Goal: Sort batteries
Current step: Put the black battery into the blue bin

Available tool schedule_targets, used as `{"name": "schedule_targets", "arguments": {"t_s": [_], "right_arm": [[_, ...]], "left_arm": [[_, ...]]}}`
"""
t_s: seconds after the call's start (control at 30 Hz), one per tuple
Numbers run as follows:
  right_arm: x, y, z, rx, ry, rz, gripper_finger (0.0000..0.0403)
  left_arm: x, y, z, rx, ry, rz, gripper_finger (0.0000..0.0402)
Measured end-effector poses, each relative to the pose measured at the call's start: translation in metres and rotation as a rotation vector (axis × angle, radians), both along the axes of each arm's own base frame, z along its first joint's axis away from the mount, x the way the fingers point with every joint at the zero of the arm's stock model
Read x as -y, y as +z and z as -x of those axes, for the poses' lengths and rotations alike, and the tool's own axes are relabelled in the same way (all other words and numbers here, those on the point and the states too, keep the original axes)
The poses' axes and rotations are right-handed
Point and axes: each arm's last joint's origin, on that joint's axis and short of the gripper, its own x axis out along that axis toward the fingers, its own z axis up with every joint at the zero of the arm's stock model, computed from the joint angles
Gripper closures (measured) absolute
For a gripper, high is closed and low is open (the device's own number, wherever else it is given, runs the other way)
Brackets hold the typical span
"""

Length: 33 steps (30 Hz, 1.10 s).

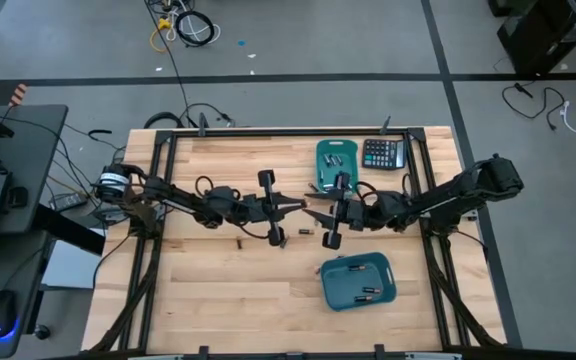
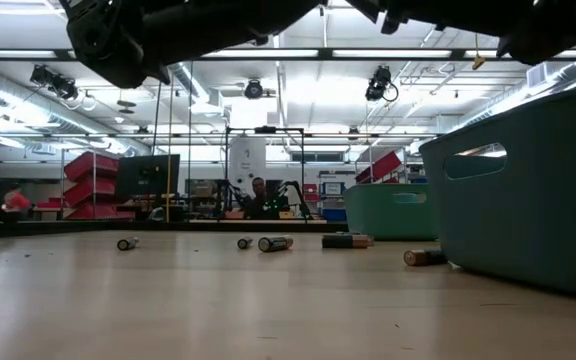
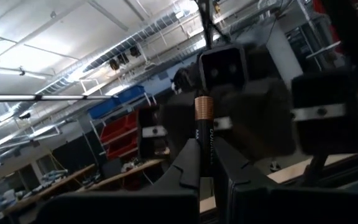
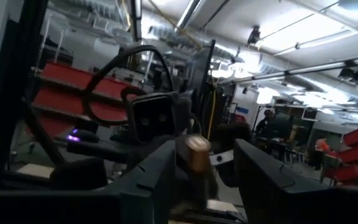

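The left gripper (image 3: 202,177) is clenched on a copper-topped cell (image 3: 203,127), held upright between its fingers. The right gripper (image 4: 205,171) faces it tip to tip, jaws spread either side of the same cell's copper end (image 4: 195,153): this looks like a hand-over in mid-air, with the left still carrying the cell.

Taking the calculator (image 1: 383,153) as the mark: the two grippers meet above the table (image 1: 208,290) well in front of it and to its left. One teal bin (image 1: 335,160) sits just beside it; the other bin (image 1: 359,281) lies farther forward. Loose batteries (image 2: 274,243) lie on the wood under and left of the grippers.

To do this well, I judge the right should move in and close on the cell, and the left should keep its grip firm until the right has the cell.
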Motion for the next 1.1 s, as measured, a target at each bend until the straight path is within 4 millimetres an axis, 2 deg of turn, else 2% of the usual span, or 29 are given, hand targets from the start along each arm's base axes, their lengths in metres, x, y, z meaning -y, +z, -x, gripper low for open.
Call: {"name": "schedule_targets", "arguments": {"t_s": [0.13, 0.5, 0.67, 0.87, 1.1], "right_arm": [[-0.0003, 0.0058, -0.0048, -0.006, -0.001, 0.002, 0.0255], [0.0045, 0.0047, -0.0061, -0.021, -0.016, -0.001, 0.0265], [0.0047, 0.0045, -0.0062, -0.024, -0.017, -0.001, 0.0299], [0.0059, 0.0027, -0.0070, -0.046, -0.025, 0.018, 0.0381], [0.0071, 0.0037, -0.0066, -0.039, -0.063, 0.025, 0.0381]], "left_arm": [[-0.0009, -0.0012, -0.0005, -0.013, 0.003, 0.002, 0.0396], [-0.0007, -0.0013, -0.0006, -0.013, 0.000, 0.002, 0.0396], [-0.0006, -0.0017, -0.0007, -0.017, -0.001, 0.007, 0.0392], [-0.0009, -0.0021, -0.0008, -0.019, 0.005, 0.009, 0.0362], [-0.0029, -0.0028, -0.0008, -0.024, 0.074, 0.059, 0.0337]]}}
